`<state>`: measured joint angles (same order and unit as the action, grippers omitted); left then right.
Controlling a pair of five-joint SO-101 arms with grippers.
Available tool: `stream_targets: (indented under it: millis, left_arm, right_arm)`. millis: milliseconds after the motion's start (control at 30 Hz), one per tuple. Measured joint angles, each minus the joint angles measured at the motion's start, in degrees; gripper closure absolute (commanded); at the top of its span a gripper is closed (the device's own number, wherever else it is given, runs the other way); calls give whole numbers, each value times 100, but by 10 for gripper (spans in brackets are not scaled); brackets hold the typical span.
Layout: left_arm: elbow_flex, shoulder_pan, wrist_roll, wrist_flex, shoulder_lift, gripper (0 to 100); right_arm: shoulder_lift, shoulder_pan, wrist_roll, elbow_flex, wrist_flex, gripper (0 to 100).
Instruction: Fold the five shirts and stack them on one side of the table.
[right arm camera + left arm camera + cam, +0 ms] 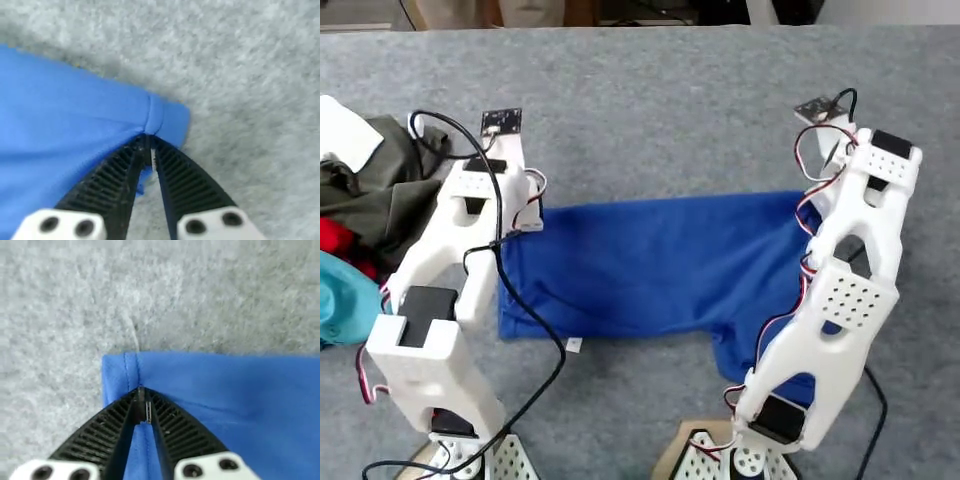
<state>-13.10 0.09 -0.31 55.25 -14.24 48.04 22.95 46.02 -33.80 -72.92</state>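
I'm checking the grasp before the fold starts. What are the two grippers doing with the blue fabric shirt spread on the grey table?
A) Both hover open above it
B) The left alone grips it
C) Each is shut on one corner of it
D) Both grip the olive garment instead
C: in their own wrist views the left gripper and the right gripper are each closed on a corner of the blue fabric shirt.

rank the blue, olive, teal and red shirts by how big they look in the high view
1. blue shirt
2. olive shirt
3. teal shirt
4. red shirt
The heaped three are partly hidden; apparent size only.
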Motion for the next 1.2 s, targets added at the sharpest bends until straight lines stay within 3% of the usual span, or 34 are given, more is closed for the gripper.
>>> stream_targets:
  millis: [200, 400, 600, 700, 933, 1067, 1200]
  left_arm:
    - [686, -369, -18, 9, -9, 981]
    - [888, -413, -18, 53, -9, 981]
    - [1143, -308, -255, 1002, -18, 981]
    - [1064, -35, -536, 1345, 88, 982]
    - [-897, 835, -835, 914, 1846, 982]
    - [-2470, 835, -826, -62, 2919, 982]
    - [-3209, 475, -818, -651, 2971, 982]
  right_arm:
    - [0, 0, 62, -105, -18, 995]
    - [0, 0, 62, -1266, -1108, 995]
    - [0, 0, 273, -2831, -2620, 995]
    - [0, 114, 343, -2936, -2813, 995]
    - [-97, 484, 835, -1802, -2840, 994]
    - [-738, 598, 1319, -695, -2840, 994]
    - [-1670, 598, 1626, 695, -2532, 994]
